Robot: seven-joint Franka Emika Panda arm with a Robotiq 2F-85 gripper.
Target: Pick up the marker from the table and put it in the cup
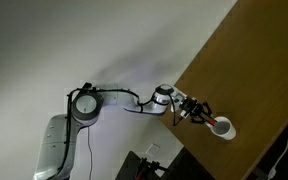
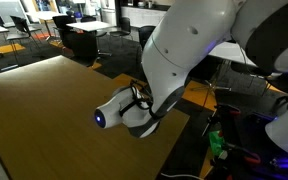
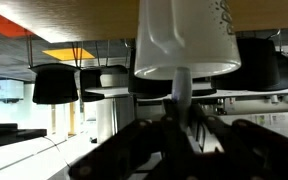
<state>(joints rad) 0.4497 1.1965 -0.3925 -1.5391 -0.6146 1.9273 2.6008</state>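
Observation:
The wrist view stands upside down. The white cup (image 3: pixel 184 40) stands on the brown wooden table (image 3: pixel 74 10), close in front of my gripper (image 3: pixel 181 122). The gripper is shut on the marker (image 3: pixel 181 88). In the wrist view only the marker's whitish end shows, sticking out between the dark fingers with its tip at the cup's rim. The red part is hidden there. In an exterior view the gripper (image 1: pixel 198 112) is right beside the cup (image 1: pixel 222 127), near the edge of the table (image 1: pixel 249 60). In an exterior view my arm (image 2: pixel 184 60) hides the cup and the marker.
The cup stands close to the table's edge (image 1: pixel 189 100), with floor beyond it. The table (image 2: pixel 44 100) stretches wide away from the arm. Office chairs and desks (image 2: pixel 79 35) stand in the background, and cables and equipment (image 2: pixel 244 140) lie beside the robot base.

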